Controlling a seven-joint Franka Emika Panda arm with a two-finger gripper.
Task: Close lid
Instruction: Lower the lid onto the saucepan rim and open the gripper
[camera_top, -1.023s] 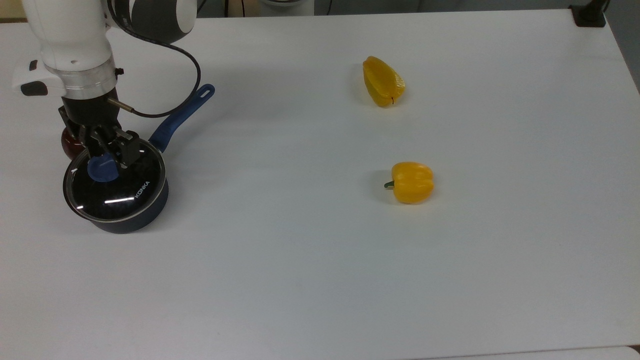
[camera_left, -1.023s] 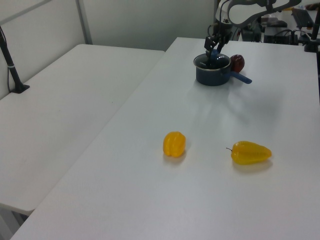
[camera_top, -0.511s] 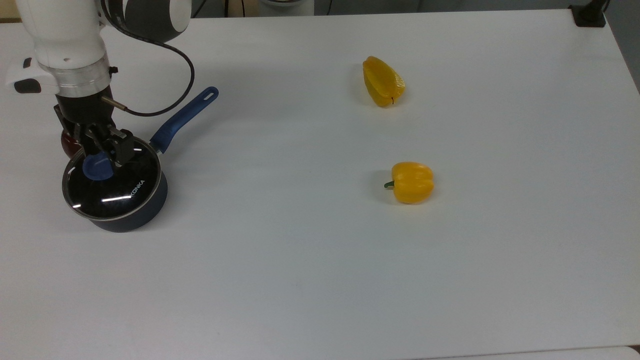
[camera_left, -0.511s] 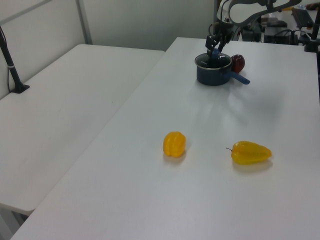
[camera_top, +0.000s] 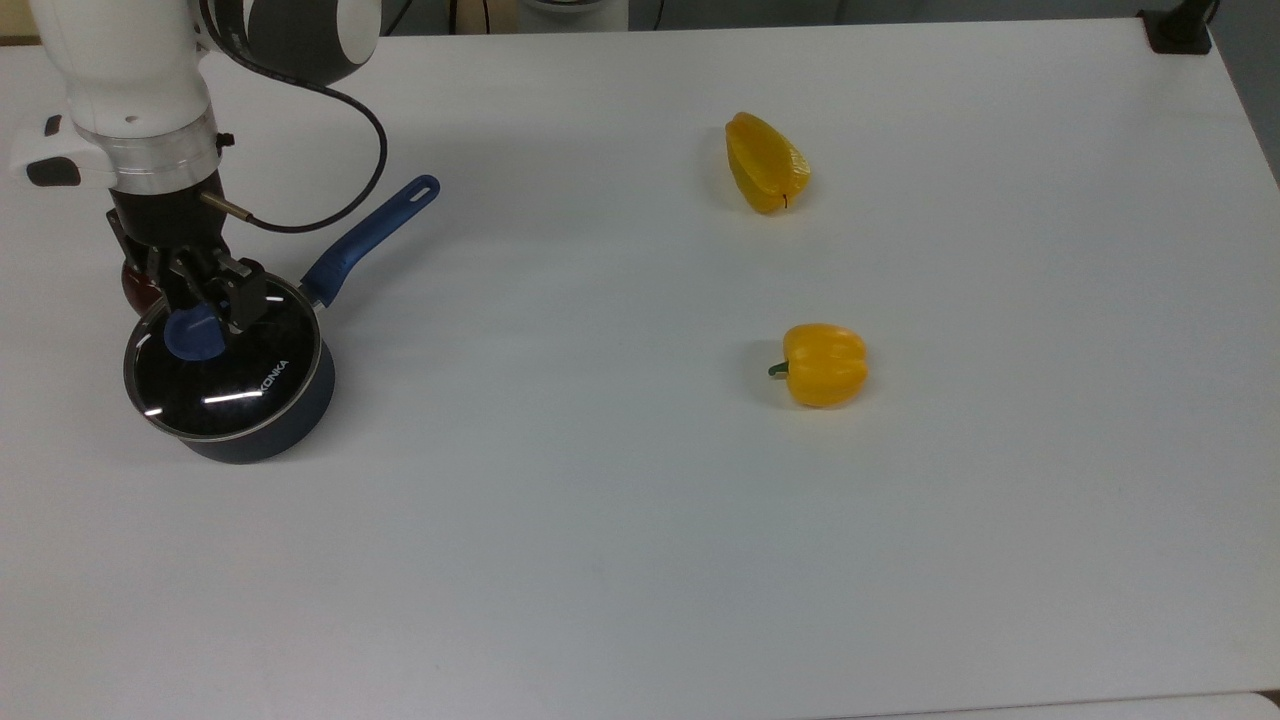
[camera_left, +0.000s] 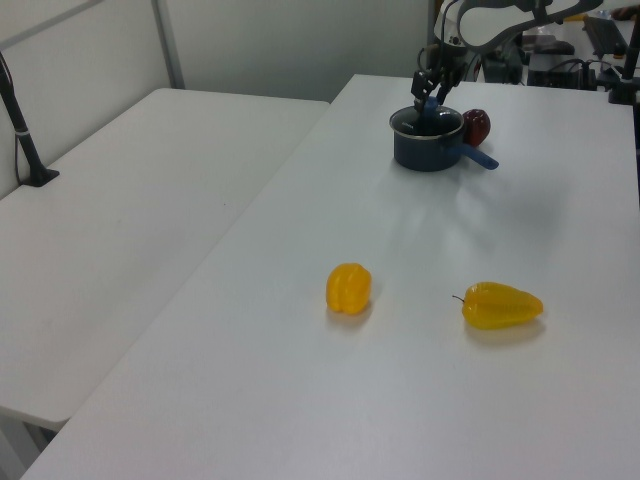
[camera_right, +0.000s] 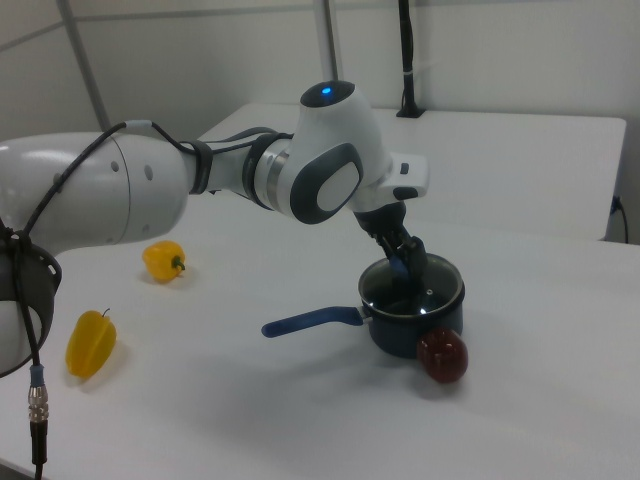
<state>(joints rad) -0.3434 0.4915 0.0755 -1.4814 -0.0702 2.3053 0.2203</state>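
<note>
The round glass lid with a metal rim and "KONKA" lettering lies on the dark blue pot at the top view's left. It looks level with the pot's rim. My gripper comes down from above, its fingers on either side of the lid's blue knob and shut on it. In the right view the gripper stands over the lid with blue showing between the fingers. The left view shows the pot far back under the gripper.
The pot's blue handle points toward the top view's upper right. A dark red round fruit sits right behind the pot. Two yellow peppers lie far off at the top view's right. A cable loops from my wrist.
A second ago the gripper, lid and pot shifted slightly to the top view's left and the handle swung a little. Nothing has moved in the last half second.
</note>
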